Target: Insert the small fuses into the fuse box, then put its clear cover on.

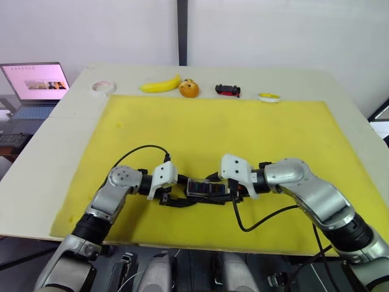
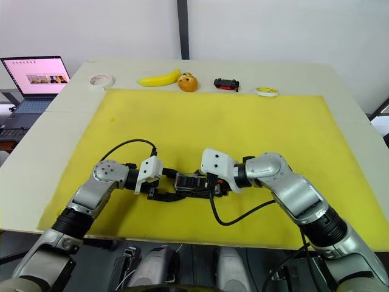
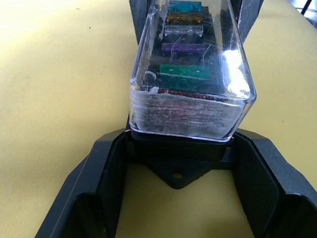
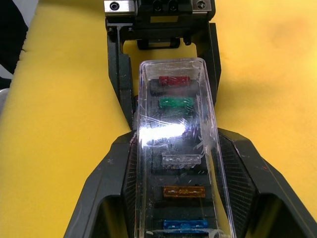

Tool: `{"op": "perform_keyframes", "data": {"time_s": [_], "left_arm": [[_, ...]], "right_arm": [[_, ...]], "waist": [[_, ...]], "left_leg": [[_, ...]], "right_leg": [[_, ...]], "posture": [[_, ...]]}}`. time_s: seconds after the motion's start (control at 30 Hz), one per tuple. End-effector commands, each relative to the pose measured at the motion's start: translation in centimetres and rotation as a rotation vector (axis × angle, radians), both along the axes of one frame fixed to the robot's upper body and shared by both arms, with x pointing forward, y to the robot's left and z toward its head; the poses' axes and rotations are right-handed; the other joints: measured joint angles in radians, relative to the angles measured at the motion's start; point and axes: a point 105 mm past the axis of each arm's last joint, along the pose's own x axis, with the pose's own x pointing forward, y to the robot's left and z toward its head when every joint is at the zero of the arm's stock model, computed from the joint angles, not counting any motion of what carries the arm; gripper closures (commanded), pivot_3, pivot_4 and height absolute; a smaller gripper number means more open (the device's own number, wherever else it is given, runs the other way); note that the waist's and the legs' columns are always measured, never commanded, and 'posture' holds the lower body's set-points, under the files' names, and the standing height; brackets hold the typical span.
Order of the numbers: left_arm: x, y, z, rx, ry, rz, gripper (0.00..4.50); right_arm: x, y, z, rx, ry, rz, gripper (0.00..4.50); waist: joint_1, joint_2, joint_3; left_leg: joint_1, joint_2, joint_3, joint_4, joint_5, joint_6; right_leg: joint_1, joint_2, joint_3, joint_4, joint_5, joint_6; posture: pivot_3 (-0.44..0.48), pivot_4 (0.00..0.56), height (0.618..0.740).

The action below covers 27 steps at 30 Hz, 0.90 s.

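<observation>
1. Now, both my pincers meet at the middle of the near part of the yellow mat (image 1: 243,121), one at each end of the fuse box (image 3: 178,171).
2. My left gripper (image 3: 178,163) has its two black fingers (image 3: 106,188) apart, one on each side of the near end of the box. The mounting tab of the box lies between them. I cannot tell if the pads really touch the box walls.
3. My right gripper (image 4: 176,163) holds the other end. Its fingers (image 4: 119,168) stand on both sides of the box and seem to press against its sides, so I judge it clamped on the fuse box.
4. The clear cover (image 4: 173,134) sits on top of the fuse box and covers its whole length.
5. The small fuses (image 4: 176,104) stand in a row in the slots under the cover. In the right wrist view I see red, green, whitish, brown and blue ones; in the left wrist view also a purple one.
6. At the far edge of the table (image 1: 340,91), beyond the mat, lie a roll of tape (image 1: 103,87), a banana (image 1: 160,84), an orange toy (image 1: 189,89), a black-and-red toy car (image 1: 227,90) and a small yellow thing (image 1: 268,97). A laptop (image 1: 36,85) stands open to the far left, off the table.
</observation>
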Motion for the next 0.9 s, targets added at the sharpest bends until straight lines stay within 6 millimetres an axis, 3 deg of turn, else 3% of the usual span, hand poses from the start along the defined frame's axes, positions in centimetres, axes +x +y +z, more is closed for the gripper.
{"op": "perform_keyframes", "data": {"time_s": [0.03,0.63,0.9], "left_arm": [[-1.6,-0.6,-0.6,0.018,0.040,-0.078,1.96],[-1.9,-0.1,-0.8,0.032,0.059,-0.077,1.96],[-2.0,-0.2,-0.9,0.029,0.068,-0.075,1.96]], "right_arm": [[0.2,-1.6,-3.5,-0.096,0.138,-0.078,2.81],[0.1,-2.4,-5.9,-0.120,0.238,-0.131,2.81],[1.3,-2.0,-3.8,-0.029,0.116,-0.136,2.81]], "waist": [[0.000,0.000,-0.001],[-0.003,0.000,-0.009],[-0.005,0.000,-0.012]], "left_leg": [[0.000,0.000,0.000,0.000,0.000,0.000],[0.002,0.002,0.000,-0.001,-0.002,0.003],[0.002,0.002,0.000,-0.001,-0.002,0.004]], "right_leg": [[0.000,0.000,0.000,0.000,0.000,0.000],[0.000,0.001,0.000,0.000,-0.002,-0.002],[0.000,0.002,0.000,0.000,-0.002,-0.002]], "posture": [[0.000,0.150,0.737],[0.000,0.150,0.737],[0.000,0.150,0.737]]}}
